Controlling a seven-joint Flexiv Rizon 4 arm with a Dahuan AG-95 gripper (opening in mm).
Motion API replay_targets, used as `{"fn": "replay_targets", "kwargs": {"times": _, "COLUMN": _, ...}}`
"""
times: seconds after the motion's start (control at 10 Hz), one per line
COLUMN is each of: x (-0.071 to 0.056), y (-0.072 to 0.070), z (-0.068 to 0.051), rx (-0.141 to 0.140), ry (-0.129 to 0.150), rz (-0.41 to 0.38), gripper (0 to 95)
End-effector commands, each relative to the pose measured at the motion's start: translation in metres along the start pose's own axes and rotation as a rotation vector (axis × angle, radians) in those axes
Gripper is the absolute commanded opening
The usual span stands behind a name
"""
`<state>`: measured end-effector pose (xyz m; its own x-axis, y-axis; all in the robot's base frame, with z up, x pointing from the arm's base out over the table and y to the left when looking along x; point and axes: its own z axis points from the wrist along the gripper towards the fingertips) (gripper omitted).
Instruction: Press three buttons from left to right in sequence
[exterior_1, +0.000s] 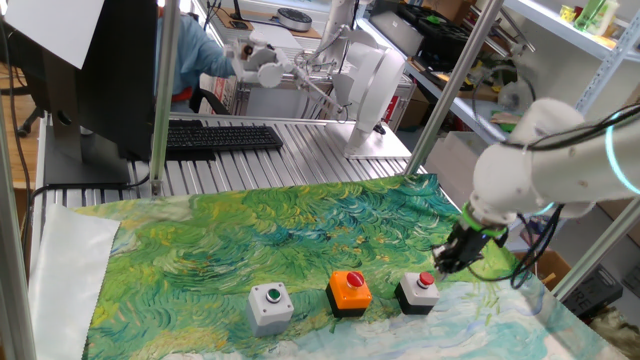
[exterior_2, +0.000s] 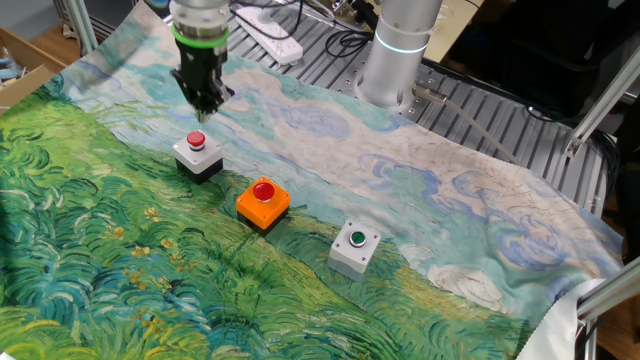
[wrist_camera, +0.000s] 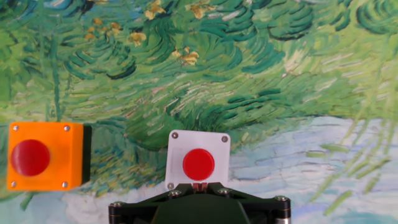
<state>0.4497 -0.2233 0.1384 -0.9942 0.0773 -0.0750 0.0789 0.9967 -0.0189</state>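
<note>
Now the gripper (exterior_2: 207, 103) hovers just behind the black button (exterior_2: 197, 152), above the cloth (exterior_2: 120, 260); its fingers are closed. Beside it sits the orange button (exterior_2: 263, 201), then the grey one (exterior_2: 355, 248), all in a row.

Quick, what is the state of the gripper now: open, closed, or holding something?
Gripper: holding nothing; closed, above the black button box.
</note>
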Motion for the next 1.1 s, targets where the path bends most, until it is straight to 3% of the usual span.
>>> {"fn": "replay_targets", "kwargs": {"times": 0.1, "x": -0.0104, "y": -0.002, "z": -0.0259, "rx": -0.003, "ry": -0.001, "rz": 0.008, "gripper": 0.0}}
{"fn": "replay_targets", "kwargs": {"times": 0.3, "x": -0.014, "y": -0.0019, "z": -0.0317, "rx": -0.008, "ry": -0.002, "rz": 0.031, "gripper": 0.0}}
{"fn": "replay_targets", "kwargs": {"times": 1.1, "x": -0.0147, "y": 0.0004, "z": -0.0276, "rx": -0.01, "ry": -0.006, "rz": 0.03, "gripper": 0.0}}
